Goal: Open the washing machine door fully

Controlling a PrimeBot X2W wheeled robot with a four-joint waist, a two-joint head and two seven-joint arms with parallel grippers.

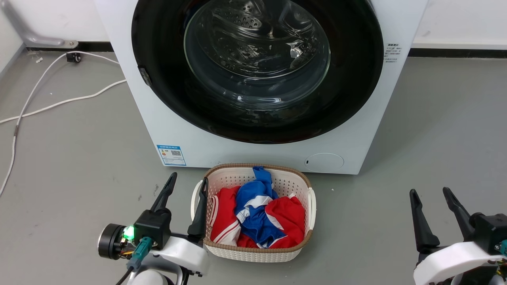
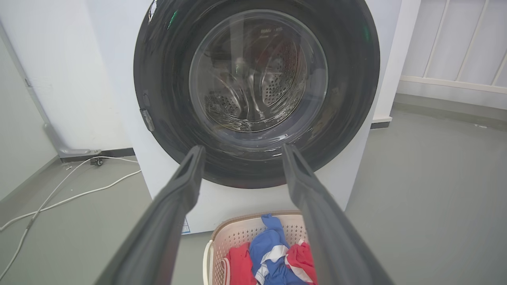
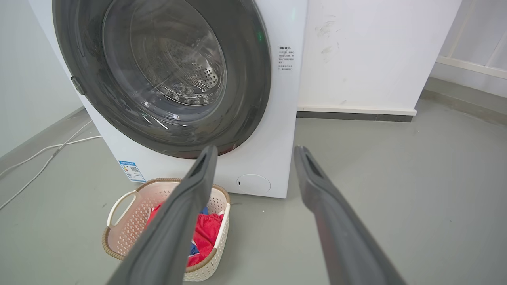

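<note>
The white washing machine [image 1: 348, 130] stands ahead on the grey floor. Its round black-rimmed door [image 1: 257, 69] with the bulging glass centre lies flat against the front, closed; the steel drum shows through the glass. A small latch tab sits on the door's left rim [image 1: 144, 76]. My left gripper [image 1: 188, 182] is open, low at the left beside a laundry basket, well short of the door. My right gripper [image 1: 431, 192] is open at the lower right, over bare floor. The door [image 2: 257, 91] faces my open left gripper [image 2: 241, 150]; the door [image 3: 162, 71] lies up-left of my open right gripper [image 3: 255, 150].
A cream woven basket [image 1: 257, 251] holding red, blue and white clothes sits on the floor right in front of the machine. White cables [image 1: 59, 101] trail across the floor at the left. A wall with dark skirting [image 1: 455, 51] runs behind.
</note>
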